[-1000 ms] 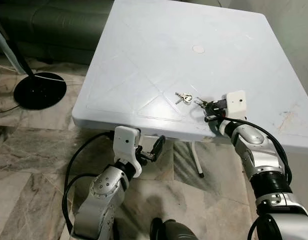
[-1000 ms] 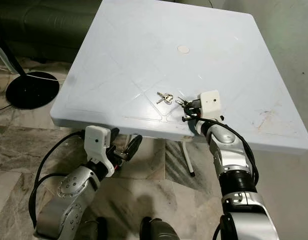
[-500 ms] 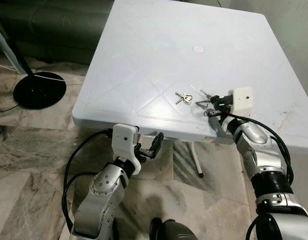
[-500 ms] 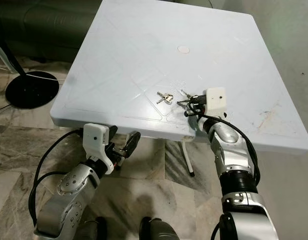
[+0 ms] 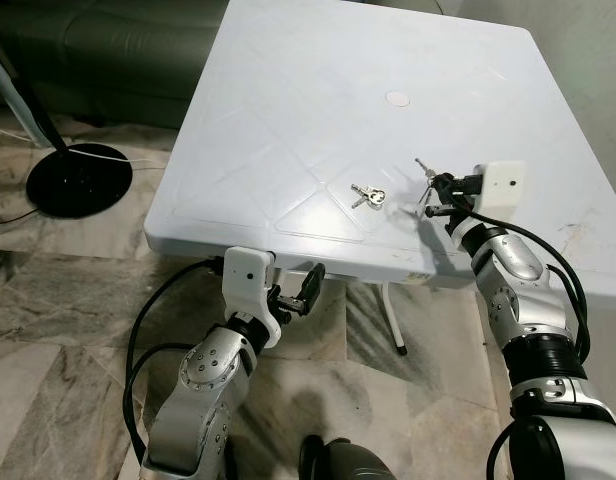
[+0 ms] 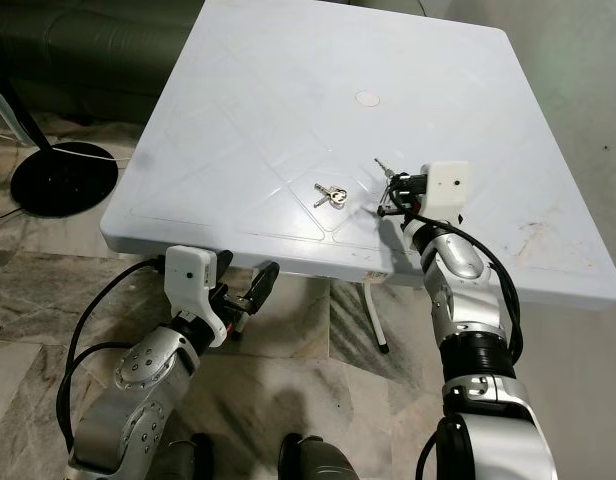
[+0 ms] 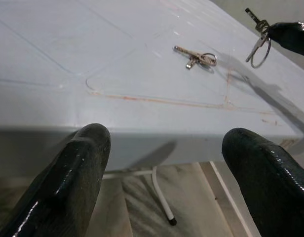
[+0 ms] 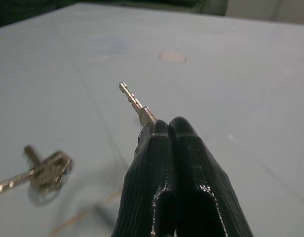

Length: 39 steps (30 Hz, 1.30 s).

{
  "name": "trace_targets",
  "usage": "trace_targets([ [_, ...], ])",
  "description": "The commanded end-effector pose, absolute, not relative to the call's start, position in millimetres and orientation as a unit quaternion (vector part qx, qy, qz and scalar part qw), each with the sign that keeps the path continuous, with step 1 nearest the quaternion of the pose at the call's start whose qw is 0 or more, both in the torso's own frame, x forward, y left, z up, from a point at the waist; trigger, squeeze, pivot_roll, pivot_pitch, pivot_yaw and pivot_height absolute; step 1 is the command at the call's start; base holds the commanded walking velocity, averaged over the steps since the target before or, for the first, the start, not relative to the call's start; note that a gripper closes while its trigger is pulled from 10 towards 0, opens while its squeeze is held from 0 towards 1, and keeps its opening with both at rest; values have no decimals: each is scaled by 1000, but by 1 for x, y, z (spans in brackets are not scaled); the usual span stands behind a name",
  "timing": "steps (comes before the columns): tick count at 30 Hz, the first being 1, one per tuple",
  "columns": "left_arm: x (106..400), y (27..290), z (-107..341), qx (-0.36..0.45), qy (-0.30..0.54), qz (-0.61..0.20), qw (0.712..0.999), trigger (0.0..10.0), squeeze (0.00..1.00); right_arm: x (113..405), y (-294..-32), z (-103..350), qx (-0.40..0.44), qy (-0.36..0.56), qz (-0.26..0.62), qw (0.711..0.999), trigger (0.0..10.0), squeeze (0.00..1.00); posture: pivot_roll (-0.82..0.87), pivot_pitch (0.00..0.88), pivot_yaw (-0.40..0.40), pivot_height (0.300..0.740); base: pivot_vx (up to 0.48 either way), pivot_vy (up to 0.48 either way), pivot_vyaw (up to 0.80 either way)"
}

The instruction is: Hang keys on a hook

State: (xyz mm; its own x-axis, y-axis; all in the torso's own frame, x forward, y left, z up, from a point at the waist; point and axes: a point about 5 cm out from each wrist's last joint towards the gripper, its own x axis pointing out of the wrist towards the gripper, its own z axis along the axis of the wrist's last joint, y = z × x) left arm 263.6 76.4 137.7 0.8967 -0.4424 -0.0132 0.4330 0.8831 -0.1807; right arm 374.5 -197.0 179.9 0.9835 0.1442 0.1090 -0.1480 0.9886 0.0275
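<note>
Since a second ago the right gripper [image 5: 429, 190] has risen from the tabletop and drawn back toward the robot's right, carrying two small silver keys on a ring [image 7: 257, 35] up off the white square plastic table [image 5: 318, 90]; its two black fingers [image 8: 174, 163] are pressed together on one key, whose blade pokes out beyond the tips while the ring dangles below. A second bunch of silver keys [image 5: 367, 195] lies flat on the table, just beside the gripper and nearer the robot's left. The left gripper [image 5: 293, 295] hangs below the near table edge with its fingers spread apart and nothing between them. The pick-up looks done; the hanging is all left, and no hook can be seen. The tabletop around the keys is bare, and the marble floor [image 5: 68, 330] offers room, though a black round lamp base [image 5: 80, 180] and a dark green sofa [image 5: 108, 50] stand off to the left.
</note>
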Motion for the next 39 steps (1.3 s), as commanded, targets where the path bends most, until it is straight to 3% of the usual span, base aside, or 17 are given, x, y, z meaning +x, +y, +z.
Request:
trace_targets([
  [1,265,75,135,-88,31,-223,970,10000,0,376,-202,184,20,-62,57,996,0,0,41,186,-155,740,0,0,0],
  [7,274,79,140,-89,17,-209,974,10000,0,371,-201,193,-1,-106,37,994,0,0,47,148,-152,740,0,0,0],
  [8,276,79,141,-89,14,-206,974,10000,0,369,-200,194,-1,-114,39,993,353,0,48,140,-151,740,0,0,0],
  [9,280,81,143,-90,8,-198,976,10000,0,366,-197,195,-6,-122,48,991,9882,0,48,123,-148,740,0,0,0],
  [23,312,108,160,-120,-40,-115,985,10000,0,328,-187,197,19,-210,28,977,10000,0,41,35,-133,740,0,0,0],
  [32,320,113,166,-129,-67,-112,983,10000,0,309,-183,185,51,-186,35,981,10000,0,31,10,-127,740,0,0,0],
  [39,310,116,153,-130,-70,-116,982,10000,0,295,-178,159,47,-140,39,988,10000,0,33,20,-123,740,0,0,0],
])
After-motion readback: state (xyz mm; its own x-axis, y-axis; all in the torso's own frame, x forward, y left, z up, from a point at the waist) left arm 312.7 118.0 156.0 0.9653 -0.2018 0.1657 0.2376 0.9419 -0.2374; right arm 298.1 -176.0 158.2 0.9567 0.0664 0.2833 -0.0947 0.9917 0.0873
